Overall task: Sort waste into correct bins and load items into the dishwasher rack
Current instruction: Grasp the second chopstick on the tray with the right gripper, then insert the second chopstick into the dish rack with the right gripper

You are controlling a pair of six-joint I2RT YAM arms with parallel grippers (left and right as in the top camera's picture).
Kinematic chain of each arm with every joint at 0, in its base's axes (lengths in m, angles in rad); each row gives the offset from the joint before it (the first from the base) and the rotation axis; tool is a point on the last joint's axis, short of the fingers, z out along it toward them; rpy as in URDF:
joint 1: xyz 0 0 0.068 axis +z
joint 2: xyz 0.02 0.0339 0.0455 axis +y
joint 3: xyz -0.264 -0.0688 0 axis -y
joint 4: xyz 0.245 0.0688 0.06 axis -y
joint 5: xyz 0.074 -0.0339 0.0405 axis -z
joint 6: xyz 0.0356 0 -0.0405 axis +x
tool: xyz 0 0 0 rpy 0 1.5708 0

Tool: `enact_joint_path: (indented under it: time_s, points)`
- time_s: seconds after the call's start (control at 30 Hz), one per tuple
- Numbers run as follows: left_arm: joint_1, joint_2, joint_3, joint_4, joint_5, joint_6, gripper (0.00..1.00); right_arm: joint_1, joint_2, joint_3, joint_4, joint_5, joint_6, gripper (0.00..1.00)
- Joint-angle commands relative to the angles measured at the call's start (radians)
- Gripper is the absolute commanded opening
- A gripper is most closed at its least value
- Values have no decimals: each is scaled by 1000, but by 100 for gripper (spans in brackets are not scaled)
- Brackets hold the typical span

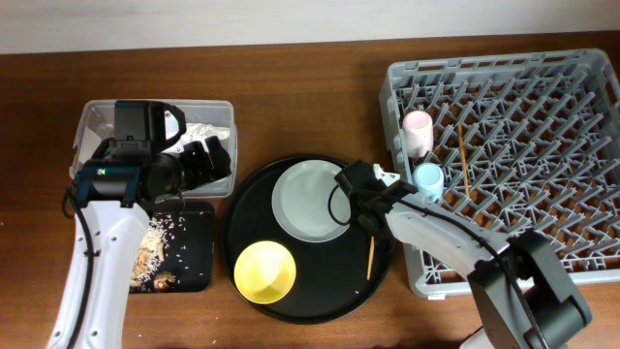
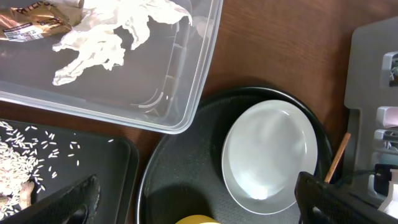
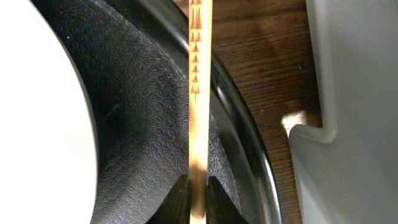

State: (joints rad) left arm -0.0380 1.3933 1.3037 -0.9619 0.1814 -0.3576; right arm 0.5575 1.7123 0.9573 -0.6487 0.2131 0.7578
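The right gripper [image 1: 362,214] is low over the right side of the big round black tray [image 1: 329,283], clenched on 1 wooden chopstick [image 3: 199,93]. In the right wrist view the stick runs straight up the picture from between the 2 dark fingers [image 3: 179,198], which press against it on either side near its lower end. The stick crosses the tray's rim. The pale grey-white plate [image 3: 43,124] is to its left, and bare wooden table [image 3: 267,74] and a corner of the grey dishwasher rack [image 3: 354,93] are to its right.

A 2nd chopstick [image 1: 462,160] lies in the rack, to the right of the pink cup [image 1: 418,131] and the light-blue cup [image 1: 428,177], which stand just inside its left edge. The yellow bowl [image 1: 264,271] sits on the round tray below the plate.

The left gripper [image 1: 211,158] hovers over the right end of the clear plastic tub [image 2: 186,93] with its fingers [image 2: 81,199] spread wide and nothing between them. The tub holds crumpled white paper [image 2: 112,37] and a brown wrapper [image 2: 31,22]. Beige food scraps [image 2: 18,168] lie in the shallow black tray [image 2: 93,168] just beside the tub.
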Motion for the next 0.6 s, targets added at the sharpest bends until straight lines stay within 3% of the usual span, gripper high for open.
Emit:
enact_joint_path:
  time_s: [0.0, 0.23, 0.57]
  points:
    - [4, -1, 2, -2, -6, 15, 99, 5, 9, -5, 0, 0, 6, 7]
    - [4, -1, 2, -2, -6, 15, 99, 3, -51, 126, -121, 0, -50, 4]
    - [4, -1, 2, -2, -7, 15, 99, -88, -192, 493, -507, 65, -393, 4]
